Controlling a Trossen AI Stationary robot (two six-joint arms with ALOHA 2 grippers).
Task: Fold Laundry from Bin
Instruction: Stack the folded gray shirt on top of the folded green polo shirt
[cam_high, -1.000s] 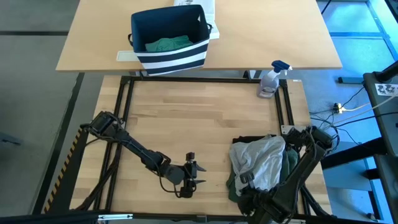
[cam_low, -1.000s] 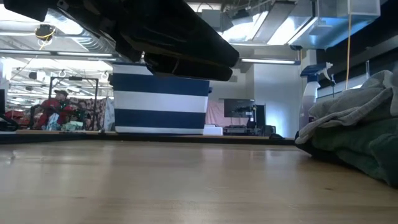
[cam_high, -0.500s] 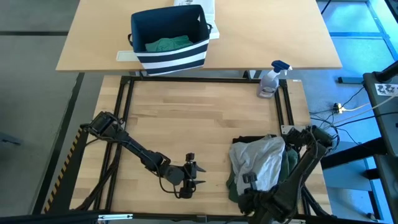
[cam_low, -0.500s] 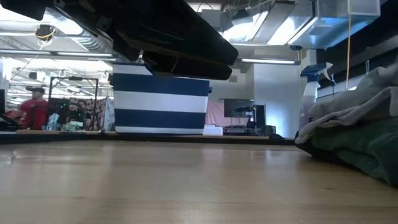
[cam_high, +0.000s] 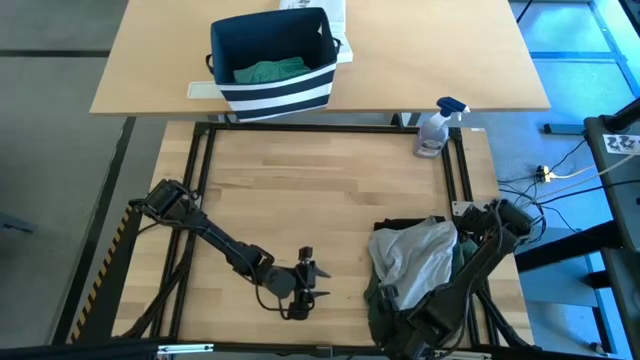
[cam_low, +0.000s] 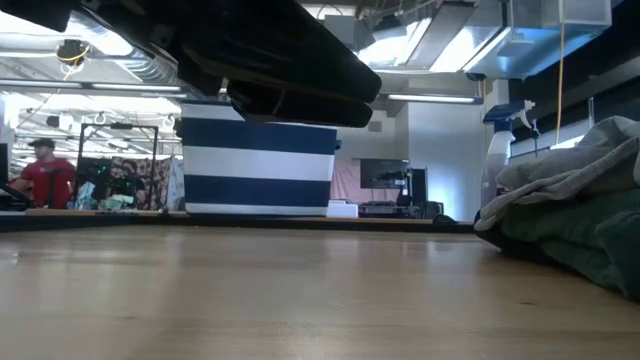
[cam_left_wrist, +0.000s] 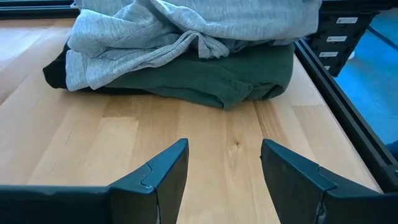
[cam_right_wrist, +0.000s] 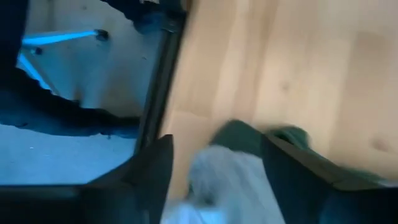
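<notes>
on the table's near right corner: pile of laundry (cam_high: 415, 262), light grey shirt (cam_left_wrist: 186, 28) over dark green garment (cam_left_wrist: 217, 78), black cloth at its edge. right gripper (cam_high: 412, 325) at the pile's near end, fingers spread in its wrist view, pinching nothing visible. left gripper (cam_high: 300, 290) low at centre front, fingers spread and empty, facing the pile across bare wood. far table: bin (cam_high: 270, 62) holding teal-green cloth (cam_high: 268, 71). right gripper partly hidden by its arm; the pile's long axis is unclear.
</notes>
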